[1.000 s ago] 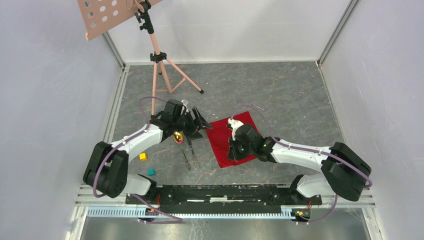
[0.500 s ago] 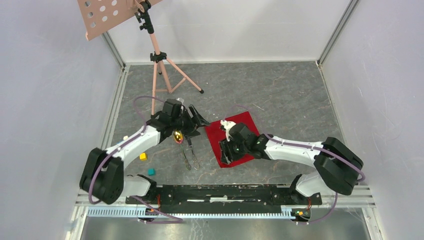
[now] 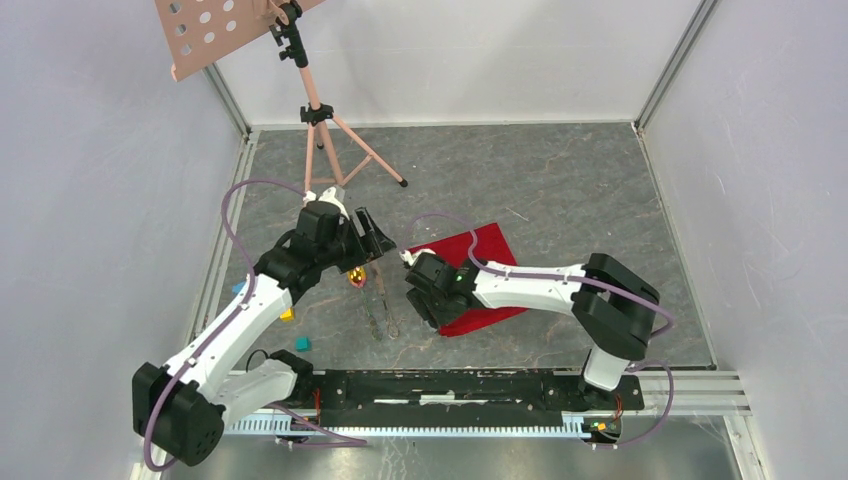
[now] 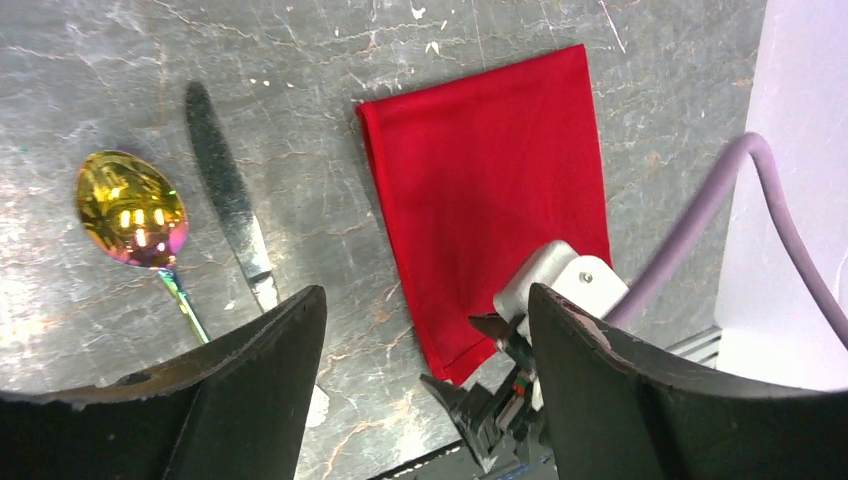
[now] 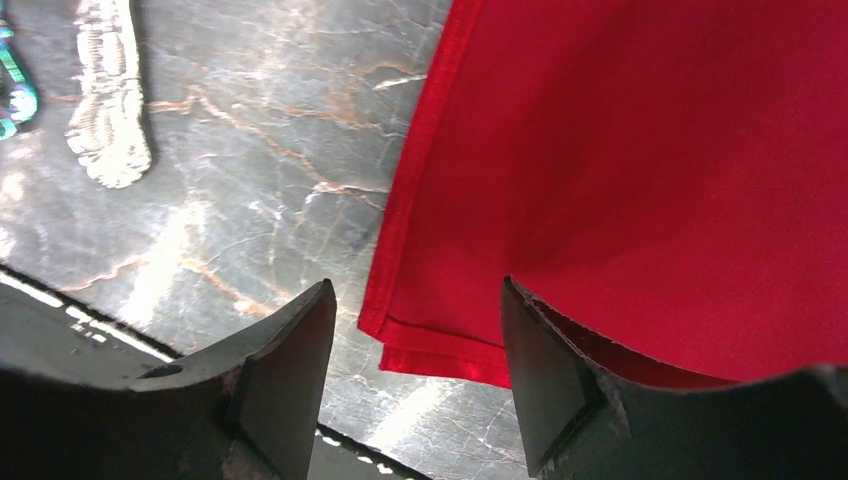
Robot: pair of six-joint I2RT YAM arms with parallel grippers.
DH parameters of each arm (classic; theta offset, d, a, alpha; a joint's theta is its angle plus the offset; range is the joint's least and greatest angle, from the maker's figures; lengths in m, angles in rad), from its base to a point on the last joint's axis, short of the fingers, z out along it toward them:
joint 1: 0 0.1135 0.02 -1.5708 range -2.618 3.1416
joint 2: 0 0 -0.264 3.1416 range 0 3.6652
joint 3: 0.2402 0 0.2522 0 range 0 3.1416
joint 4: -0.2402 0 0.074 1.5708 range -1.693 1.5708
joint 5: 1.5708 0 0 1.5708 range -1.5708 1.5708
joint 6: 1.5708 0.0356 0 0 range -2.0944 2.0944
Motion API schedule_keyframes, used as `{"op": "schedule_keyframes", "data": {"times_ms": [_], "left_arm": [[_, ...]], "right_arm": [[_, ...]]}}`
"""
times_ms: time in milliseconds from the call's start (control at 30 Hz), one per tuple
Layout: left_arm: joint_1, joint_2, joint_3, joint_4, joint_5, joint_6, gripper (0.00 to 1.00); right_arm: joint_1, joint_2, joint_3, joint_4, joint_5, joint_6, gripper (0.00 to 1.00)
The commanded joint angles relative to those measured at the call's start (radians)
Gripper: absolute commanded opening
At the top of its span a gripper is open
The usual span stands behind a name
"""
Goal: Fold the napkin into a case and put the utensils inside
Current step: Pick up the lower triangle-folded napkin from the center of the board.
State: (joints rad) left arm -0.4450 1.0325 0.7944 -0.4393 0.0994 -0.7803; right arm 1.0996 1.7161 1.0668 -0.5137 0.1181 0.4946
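Observation:
The red napkin (image 3: 492,262) lies folded flat on the marble floor, nearly a square with a doubled hem at its near-left corner (image 5: 440,350). My right gripper (image 3: 421,300) hovers open over that corner (image 5: 415,300), nothing between its fingers. Left of the cloth lie the utensils: a gold-bowled spoon (image 4: 130,208), a dark knife (image 4: 228,200) and thin pieces (image 3: 383,305). Above them my left gripper (image 3: 376,240) stands open and empty (image 4: 425,310).
A pink tripod stand (image 3: 320,130) stands at the back left. Small yellow (image 3: 286,314), teal (image 3: 302,343) and blue (image 3: 238,287) blocks lie near the left arm. White walls close in both sides; a black rail (image 3: 440,385) runs along the near edge.
My right gripper has opened and slid left to the napkin's near-left corner. The left arm has drawn back and to the left, its gripper still open.

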Motion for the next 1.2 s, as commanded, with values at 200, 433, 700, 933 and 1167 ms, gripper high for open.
{"op": "schedule_keyframes", "data": {"times_ms": [200, 433, 700, 933, 1167], "left_arm": [[-0.001, -0.098, -0.006, -0.053, -0.056, 0.118, 0.81], [-0.001, -0.105, -0.004, -0.057, -0.052, 0.130, 0.82], [-0.001, -0.080, -0.025, -0.043, -0.042, 0.124, 0.82], [-0.001, 0.140, -0.026, 0.081, 0.238, 0.054, 0.84], [-0.008, 0.379, -0.115, 0.490, 0.498, -0.254, 0.89]], "right_arm": [[0.029, 0.112, 0.081, -0.119, 0.073, 0.054, 0.60], [0.036, 0.180, 0.054, -0.117, 0.127, 0.071, 0.34], [0.034, 0.082, -0.014, -0.019, 0.183, 0.013, 0.00], [-0.031, -0.129, -0.200, 0.246, 0.017, -0.026, 0.01], [-0.141, -0.320, -0.418, 0.496, -0.163, 0.005, 0.00]]}}
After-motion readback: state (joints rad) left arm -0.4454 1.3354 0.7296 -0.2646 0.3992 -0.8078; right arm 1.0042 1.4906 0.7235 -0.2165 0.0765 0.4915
